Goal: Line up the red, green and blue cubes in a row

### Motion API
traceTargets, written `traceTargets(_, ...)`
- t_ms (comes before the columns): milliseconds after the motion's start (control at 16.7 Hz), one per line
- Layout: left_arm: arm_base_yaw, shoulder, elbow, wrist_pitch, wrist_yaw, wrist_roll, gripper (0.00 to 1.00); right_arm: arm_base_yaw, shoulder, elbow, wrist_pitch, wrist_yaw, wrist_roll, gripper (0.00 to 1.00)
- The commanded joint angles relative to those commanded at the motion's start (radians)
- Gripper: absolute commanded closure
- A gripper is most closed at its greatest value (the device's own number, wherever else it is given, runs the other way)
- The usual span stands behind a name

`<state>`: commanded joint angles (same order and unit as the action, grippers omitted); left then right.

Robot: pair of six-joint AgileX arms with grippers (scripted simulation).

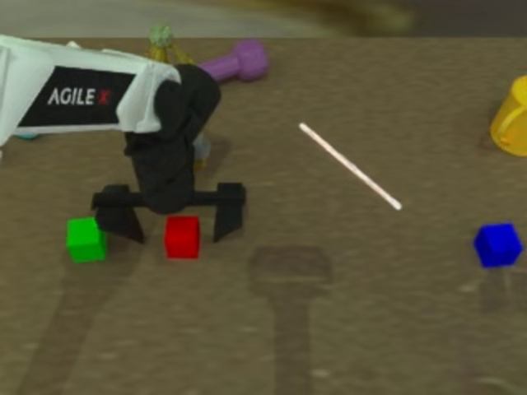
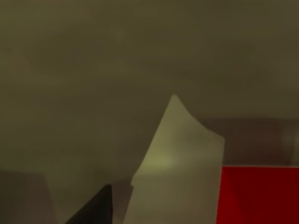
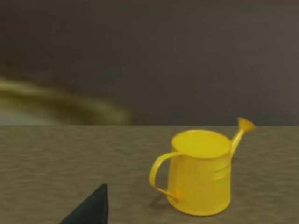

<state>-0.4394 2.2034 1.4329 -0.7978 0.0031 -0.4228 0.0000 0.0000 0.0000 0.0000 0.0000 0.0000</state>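
The red cube (image 1: 182,237) lies on the brown table, between the spread fingers of my left gripper (image 1: 176,216), which is open and hangs low over it; neither finger touches it. The green cube (image 1: 86,239) rests just left of the left finger, apart from the red one. Far to the right sits the blue cube (image 1: 497,244), alone. In the left wrist view the red cube (image 2: 259,196) fills a corner beside one dark fingertip (image 2: 96,207). My right arm is outside the top view. Its wrist view shows one dark fingertip (image 3: 96,205) set wide to the side.
A thin white stick (image 1: 350,166) lies slantwise mid-table. A purple dumbbell (image 1: 239,62) and a small green-topped object (image 1: 160,37) are at the back left. A yellow watering can (image 1: 515,115) (image 3: 201,177) stands at the right edge.
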Motion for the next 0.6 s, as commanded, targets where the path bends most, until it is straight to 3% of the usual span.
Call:
traceTargets(240, 0.0, 0.005, -0.005, 0.008, 0.0, 0.0, 0.0, 0.0, 0.0, 0.0, 0.0, 0.0, 0.0, 0.0)
traceTargets(600, 0.0, 0.005, -0.005, 0.008, 0.0, 0.0, 0.45, 0.0, 0.0, 0.0, 0.0, 0.0, 0.0, 0.0)
